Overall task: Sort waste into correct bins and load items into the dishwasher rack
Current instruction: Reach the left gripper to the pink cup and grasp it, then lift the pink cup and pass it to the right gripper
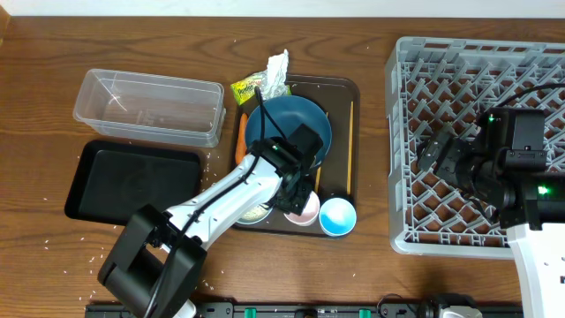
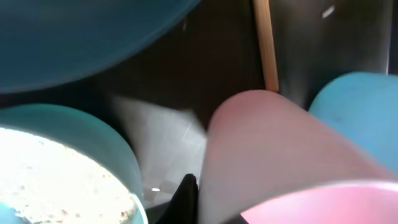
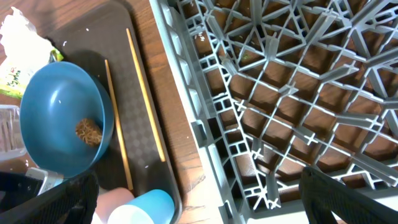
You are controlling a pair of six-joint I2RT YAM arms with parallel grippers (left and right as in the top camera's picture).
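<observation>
Blue dish (image 3: 59, 118) holds a brown lump (image 3: 89, 132). It sits on the brown serving tray (image 1: 340, 88) with pink cup (image 1: 303, 210), blue cup (image 1: 337, 215) and chopsticks (image 1: 350, 146). Left gripper (image 1: 298, 190) down at pink cup's 12 o'clock rim; it is shut, likely pinching the rim. Right gripper (image 1: 437, 155) spread wide, empty, over rack (image 1: 477, 62) at table's 3 o'clock. Rice grains (image 1: 209, 157) dot the wooden table (image 1: 53, 62).
</observation>
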